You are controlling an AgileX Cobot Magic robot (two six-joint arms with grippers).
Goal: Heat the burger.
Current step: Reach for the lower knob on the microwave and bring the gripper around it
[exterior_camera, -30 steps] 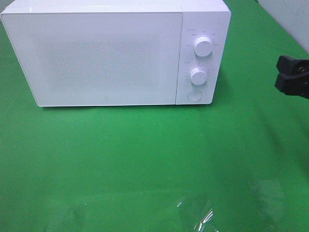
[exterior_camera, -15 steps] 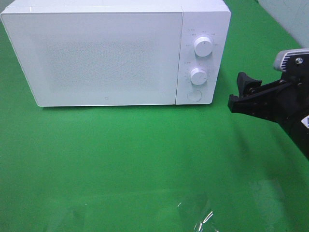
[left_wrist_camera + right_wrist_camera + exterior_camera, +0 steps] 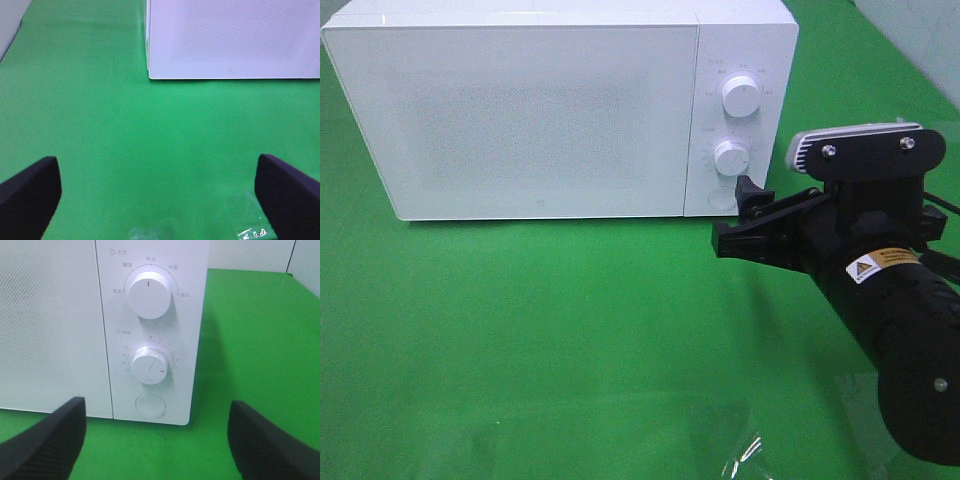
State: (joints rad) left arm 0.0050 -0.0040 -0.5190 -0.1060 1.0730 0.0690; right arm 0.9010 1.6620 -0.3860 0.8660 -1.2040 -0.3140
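Cloth (image 3: 520, 340) green, microwave (image 3: 520, 110) white, right fingers (image 3: 45, 440) apart

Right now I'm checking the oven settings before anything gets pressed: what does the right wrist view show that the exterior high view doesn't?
Only the right wrist view: the printed scales around the upper dial and lower dial, close enough to see each pointer mark. Only the exterior high view: the whole microwave with its door shut, and the right pincer open near the round button. Both: the two dials, the button and the green cloth.
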